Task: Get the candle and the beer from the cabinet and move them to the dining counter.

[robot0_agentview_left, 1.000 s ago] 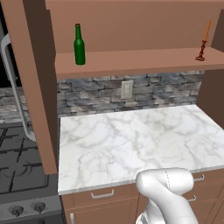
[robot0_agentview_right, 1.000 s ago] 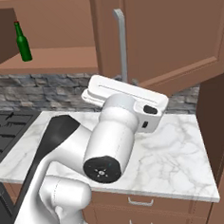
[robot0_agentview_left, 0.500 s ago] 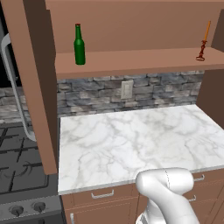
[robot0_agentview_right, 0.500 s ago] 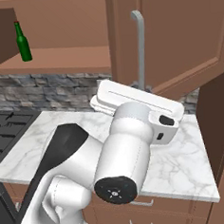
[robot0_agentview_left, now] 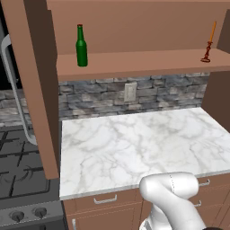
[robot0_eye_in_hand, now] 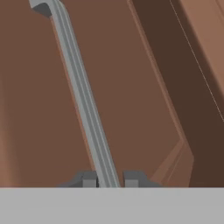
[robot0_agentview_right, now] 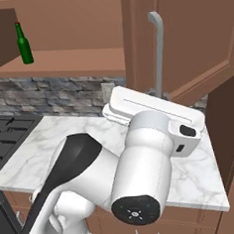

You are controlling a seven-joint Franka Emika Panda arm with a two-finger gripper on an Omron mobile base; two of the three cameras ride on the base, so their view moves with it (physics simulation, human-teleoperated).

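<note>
Cabinet shelf (robot0_agentview_left: 134,63) with beer (robot0_agentview_left: 81,46), candle (robot0_agentview_left: 208,45)

A white marble worktop with grey veining, the desk (robot0_agentview_left: 134,148), runs below the shelf, bare across its surface; in the right base view the same desk (robot0_agentview_right: 51,139) shows its pale slab to the left; behind it a grey rough-stone backsplash (robot0_agentview_left: 170,92) stands against the wall, and a small beige outlet plate (robot0_agentview_left: 130,91) sits in that stone, near its middle; to the left of the desk lies a black gas stove (robot0_agentview_left: 20,170) with dark grates, two round dark knobs (robot0_agentview_left: 28,214) on its front edge; under the desk are brown wooden drawers (robot0_agentview_left: 103,202) with small silver handles (robot0_agentview_left: 104,199).
</note>
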